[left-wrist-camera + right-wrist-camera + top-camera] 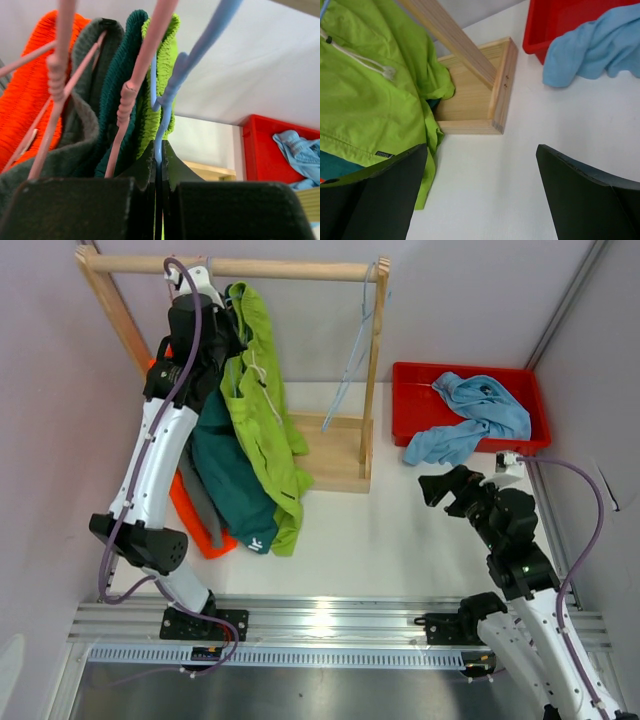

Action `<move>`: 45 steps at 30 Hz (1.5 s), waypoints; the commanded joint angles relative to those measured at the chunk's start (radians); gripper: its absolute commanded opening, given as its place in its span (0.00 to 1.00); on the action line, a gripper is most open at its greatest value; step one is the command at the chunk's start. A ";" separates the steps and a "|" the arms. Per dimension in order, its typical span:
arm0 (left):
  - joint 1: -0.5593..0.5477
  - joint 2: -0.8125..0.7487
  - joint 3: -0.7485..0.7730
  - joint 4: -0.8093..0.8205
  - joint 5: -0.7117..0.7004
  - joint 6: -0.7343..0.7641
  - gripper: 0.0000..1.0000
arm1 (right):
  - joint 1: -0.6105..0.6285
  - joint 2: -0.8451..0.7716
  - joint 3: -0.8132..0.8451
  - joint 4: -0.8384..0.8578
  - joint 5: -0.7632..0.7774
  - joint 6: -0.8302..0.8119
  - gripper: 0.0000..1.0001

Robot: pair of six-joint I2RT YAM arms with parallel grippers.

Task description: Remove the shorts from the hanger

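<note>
Four pairs of shorts hang bunched at the left of the wooden rack: lime green (262, 390), teal (232, 480), grey (200, 502) and orange (192, 520). My left gripper (220, 305) is up among the waistbands, shut on the thin wire of a blue hanger (172, 85) next to the lime green waistband (167, 55). Pink hangers (131, 95) carry the teal (117, 75), grey (90, 75) and orange (30, 90) pairs. The light blue shorts (470, 415) lie in the red tray (410, 380). My right gripper (447, 487) is open and empty, well above the table.
An empty light blue hanger (360, 340) hangs at the right end of the rod (300, 268). The rack's wooden base (475, 95) stands ahead of my right gripper (485, 170), with the lime green shorts' hem (365, 100) to its left and the tray (540, 25) to its right.
</note>
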 commanded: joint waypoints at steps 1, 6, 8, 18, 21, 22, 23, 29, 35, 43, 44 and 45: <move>0.007 -0.066 -0.026 0.021 0.053 0.005 0.00 | 0.044 0.056 0.083 0.100 -0.104 -0.046 0.99; -0.039 -0.063 -0.016 0.034 0.099 -0.019 0.00 | 0.182 0.163 0.285 0.134 -0.092 -0.127 0.99; -0.074 -0.049 0.020 0.025 0.118 -0.026 0.00 | 0.295 0.229 0.350 0.139 -0.046 -0.190 0.99; -0.178 0.020 0.253 -0.028 0.162 -0.073 0.00 | 0.831 0.460 0.617 0.200 0.293 -0.412 0.99; -0.185 0.008 0.262 -0.028 0.173 -0.088 0.00 | 0.974 0.528 0.634 0.254 0.399 -0.459 0.99; -0.185 0.005 0.268 -0.032 0.176 -0.095 0.00 | 0.995 0.548 0.638 0.266 0.417 -0.482 0.99; -0.185 -0.003 0.271 -0.032 0.182 -0.105 0.00 | 1.014 0.568 0.649 0.277 0.462 -0.486 0.99; -0.201 -0.041 0.268 -0.035 0.202 -0.128 0.00 | 1.069 0.746 0.690 0.354 0.658 -0.424 1.00; -0.203 -0.070 0.259 -0.064 0.208 -0.134 0.00 | 1.065 0.912 0.696 0.498 0.793 -0.451 0.99; -0.203 -0.179 0.124 -0.037 0.197 -0.127 0.00 | 1.020 1.131 0.785 0.677 0.861 -0.471 0.91; -0.203 -0.185 0.110 -0.034 0.188 -0.124 0.00 | 1.031 1.153 0.790 0.694 0.855 -0.479 0.67; -0.203 -0.190 0.104 -0.032 0.184 -0.121 0.00 | 1.037 1.156 0.789 0.702 0.843 -0.486 0.52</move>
